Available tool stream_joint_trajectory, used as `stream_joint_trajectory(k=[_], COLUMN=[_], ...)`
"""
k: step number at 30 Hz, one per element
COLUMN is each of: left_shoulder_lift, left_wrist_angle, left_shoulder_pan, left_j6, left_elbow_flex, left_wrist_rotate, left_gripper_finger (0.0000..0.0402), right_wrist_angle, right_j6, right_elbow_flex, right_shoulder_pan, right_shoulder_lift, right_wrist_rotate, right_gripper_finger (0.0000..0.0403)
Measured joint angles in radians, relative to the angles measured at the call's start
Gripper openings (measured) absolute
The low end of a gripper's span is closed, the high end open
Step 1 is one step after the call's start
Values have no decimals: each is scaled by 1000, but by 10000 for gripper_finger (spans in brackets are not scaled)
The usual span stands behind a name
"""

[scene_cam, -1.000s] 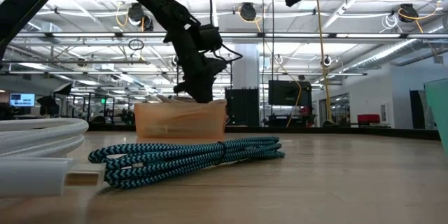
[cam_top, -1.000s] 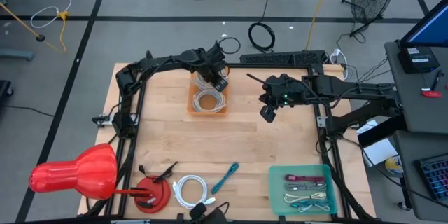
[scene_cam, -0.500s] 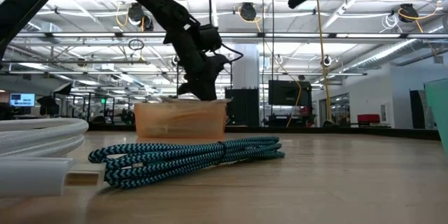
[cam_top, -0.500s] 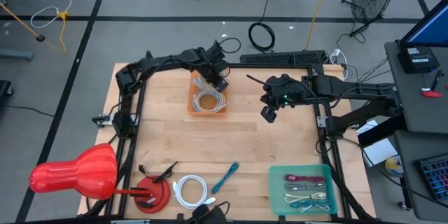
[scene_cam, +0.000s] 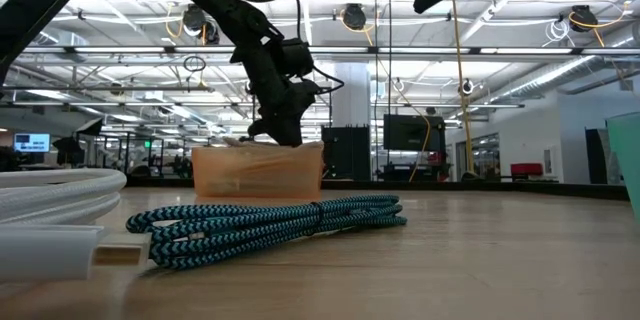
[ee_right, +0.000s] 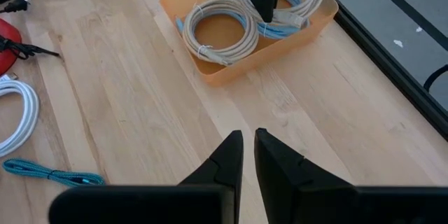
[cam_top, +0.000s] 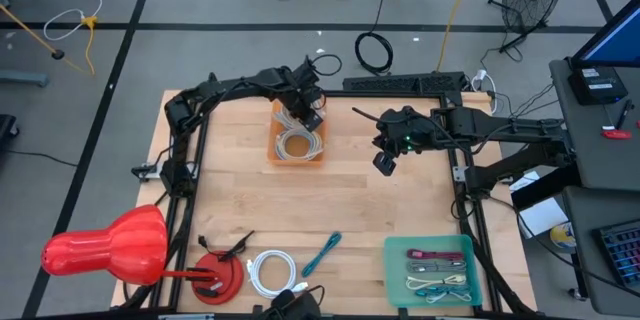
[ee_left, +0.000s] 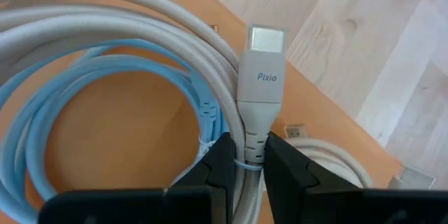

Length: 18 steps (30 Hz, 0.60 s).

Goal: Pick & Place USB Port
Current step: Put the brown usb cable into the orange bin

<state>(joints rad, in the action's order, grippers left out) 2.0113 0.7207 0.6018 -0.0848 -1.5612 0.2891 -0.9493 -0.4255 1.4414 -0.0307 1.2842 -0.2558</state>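
Observation:
An orange bin (cam_top: 297,142) at the table's far middle holds coiled cables: a grey-white USB cable (ee_left: 140,21) with a "Pixio" plug (ee_left: 261,70) and a light blue cable (ee_left: 84,77). My left gripper (cam_top: 306,117) reaches down into the bin's far side and is shut on the grey-white cable just behind its plug. My right gripper (cam_top: 384,163) hangs high above the bare wood to the right of the bin. Its fingers (ee_right: 231,147) are nearly together with nothing between them. My left gripper pinches the grey-white USB cable between its two fingers, at the neck (ee_left: 250,150) right behind the plug. The fingers come slanting down from above, and the plug sticks out past their tips. The plug lies over the coils in the bin, and the rest of the cable stays coiled there.
A green tray (cam_top: 392,272) with several cables stands at the near right. A white cable coil (cam_top: 270,272) and a teal braided cable (cam_top: 322,253) lie at the near edge, beside red objects (cam_top: 110,245) at the near left. Bare wood lies in the middle.
My left gripper has stayed still over the far side of the orange bin and stays shut on the cable.

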Motion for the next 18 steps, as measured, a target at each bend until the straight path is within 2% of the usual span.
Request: stream_joint_trajectory(k=[6, 12, 18], left_shoulder_lift=[0, 0, -2], left_wrist_angle=[3, 13, 32], left_shoulder_pan=[0, 0, 0], left_j6=[-2, -3, -25], left_elbow_flex=[0, 0, 0], left_wrist_rotate=[1, -3, -63], left_gripper_finger=[76, 83, 86], right_wrist_angle=[1, 1, 1], right_j6=[0, -1, -8], right_elbow_flex=[0, 0, 0], right_shoulder_pan=[0, 0, 0], right_shoulder_lift=[0, 0, 0], right_wrist_rotate=[0, -1, -1], right_gripper_finger=[29, 29, 29])
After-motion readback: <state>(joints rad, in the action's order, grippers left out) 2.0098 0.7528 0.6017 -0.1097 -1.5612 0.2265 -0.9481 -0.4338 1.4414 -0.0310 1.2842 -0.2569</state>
